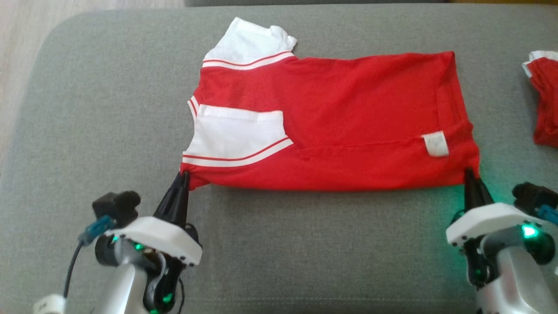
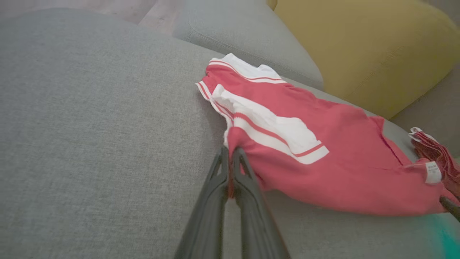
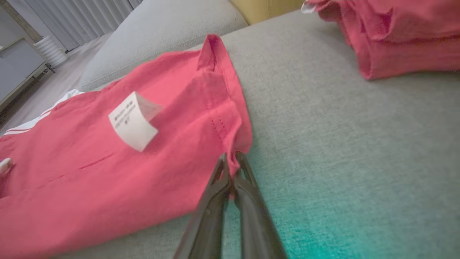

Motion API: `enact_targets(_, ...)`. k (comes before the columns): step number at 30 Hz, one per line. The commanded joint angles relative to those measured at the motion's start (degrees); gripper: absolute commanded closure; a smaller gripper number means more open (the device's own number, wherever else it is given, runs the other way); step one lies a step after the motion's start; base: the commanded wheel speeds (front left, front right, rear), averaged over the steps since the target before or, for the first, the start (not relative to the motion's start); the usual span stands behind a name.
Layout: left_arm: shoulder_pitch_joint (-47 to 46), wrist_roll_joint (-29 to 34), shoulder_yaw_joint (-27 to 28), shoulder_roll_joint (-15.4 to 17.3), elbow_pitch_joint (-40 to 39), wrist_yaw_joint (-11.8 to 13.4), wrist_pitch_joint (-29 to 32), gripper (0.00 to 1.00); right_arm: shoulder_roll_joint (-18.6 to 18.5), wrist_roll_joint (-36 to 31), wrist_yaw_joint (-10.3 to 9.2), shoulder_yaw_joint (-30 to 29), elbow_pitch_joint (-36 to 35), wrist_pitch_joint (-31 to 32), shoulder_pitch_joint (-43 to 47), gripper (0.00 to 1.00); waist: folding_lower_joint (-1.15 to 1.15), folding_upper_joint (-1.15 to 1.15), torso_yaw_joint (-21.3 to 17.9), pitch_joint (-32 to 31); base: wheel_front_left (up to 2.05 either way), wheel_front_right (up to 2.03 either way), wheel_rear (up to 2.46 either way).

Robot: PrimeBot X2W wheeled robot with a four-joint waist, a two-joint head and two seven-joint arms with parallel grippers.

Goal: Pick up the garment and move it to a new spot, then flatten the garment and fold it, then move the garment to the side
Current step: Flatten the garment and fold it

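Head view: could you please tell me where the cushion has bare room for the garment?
Widest bare patch: the cushion left of the garment, out to its rounded edge. A bare strip lies nearer the robot, between the left gripper and right gripper. The right is crowded by a red bundle.

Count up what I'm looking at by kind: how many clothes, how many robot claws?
Red clothes: 2, the jersey and the bundle.
Grippers: 2, the left gripper and the right gripper, each shut on a jersey corner.
Total: 4.
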Motion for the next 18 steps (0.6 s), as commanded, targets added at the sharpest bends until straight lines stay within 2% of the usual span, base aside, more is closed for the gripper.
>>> enact_targets(1,0.8,0.0,1.7,1.7,-4.0,0.3,-0.7,1.00,-0.3,-0.9,0.37,0.7,-3.9,-0.6,1.3,1.00,0.00,0.00,-0.2,-0.5,0.00,0.00,0.00)
enact_targets(5,5.6,-0.1,1.8,3.0,-10.5,1.1,0.8,1.00,-0.3,-1.4,0.37,0.3,-11.1,1.8,6.3,1.00,0.00,0.00,-0.8,-1.3,0.00,0.00,0.00)
enact_targets(8,12.0,0.1,1.4,4.6,-16.8,2.5,3.9,1.00,-0.3,-1.7,0.37,0.5,-18.5,6.3,12.6,1.00,0.00,0.00,-1.2,-1.7,0.00,0.00,0.00)
enact_targets(15,19.3,-0.9,-0.1,4.5,-21.7,4.2,7.8,1.00,-0.3,0.3,0.37,0.5,-25.0,10.6,19.9,1.00,0.00,0.00,-2.0,-2.0,0.00,0.00,0.00)
enact_targets(16,19.6,-0.7,-0.3,4.6,-21.8,4.4,8.0,0.93,-0.3,0.5,0.37,0.3,-25.4,10.6,20.4,0.71,0.00,0.00,-2.1,-2.1,0.00,0.00,0.00)
enact_targets(17,19.7,-0.6,-0.3,4.6,-21.9,4.6,8.0,0.54,-0.3,0.5,0.37,0.1,-25.7,10.6,20.7,0.18,0.00,0.00,-2.3,-2.1,0.00,0.00,0.00)
enact_targets(18,19.6,-0.6,-0.2,4.6,-22.0,4.7,8.1,0.00,-0.3,0.5,0.37,0.1,-26.0,10.6,20.9,0.00,0.00,0.00,-2.5,-2.1,0.00,0.00,0.00)
